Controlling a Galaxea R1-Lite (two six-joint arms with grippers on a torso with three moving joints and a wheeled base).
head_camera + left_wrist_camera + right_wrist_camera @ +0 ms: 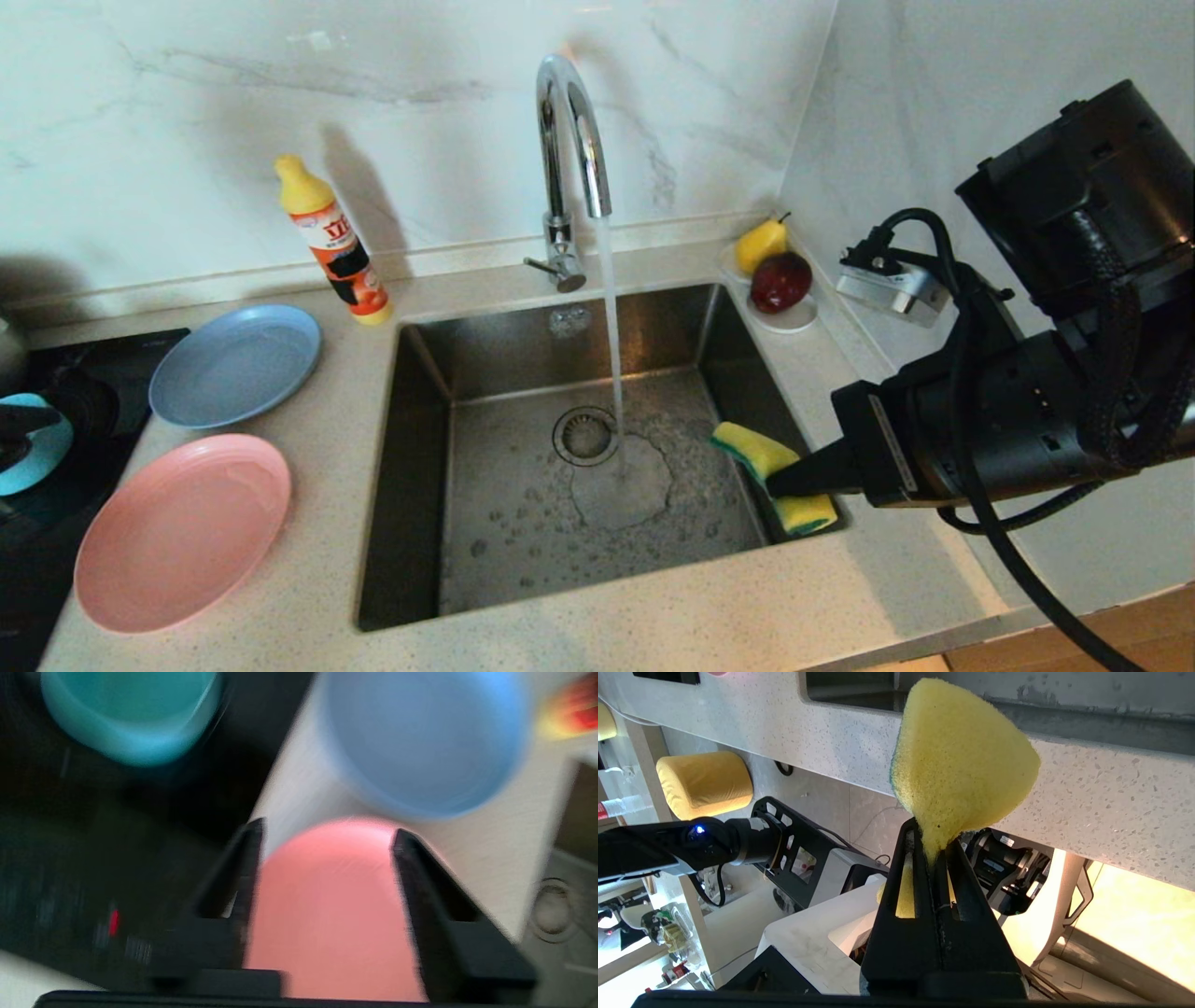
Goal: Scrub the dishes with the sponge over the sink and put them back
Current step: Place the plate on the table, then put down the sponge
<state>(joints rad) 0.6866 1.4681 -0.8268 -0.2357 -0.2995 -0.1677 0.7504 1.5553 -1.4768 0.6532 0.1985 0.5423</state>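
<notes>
Over the right side of the sink (523, 532), my right gripper (775, 485) (931, 837) is shut on the bent yellow-and-green sponge (756, 448) (962, 756). Water runs from the tap (569, 121) onto the sink floor beside the drain. On the counter left of the sink lie the pink plate (182, 532) (327, 914) and the blue plate (233, 364) (420, 742). The teal bowl (51, 448) (131, 714) sits on the black hob. My left gripper (327, 830) hangs open above the pink plate, holding nothing; the head view shows only its tip.
An orange detergent bottle (336, 247) stands behind the blue plate. A yellow pear (761, 245) and a red apple (780, 280) rest on a white saucer (792, 323) at the sink's back right corner. The black hob (93, 373) fills the far left.
</notes>
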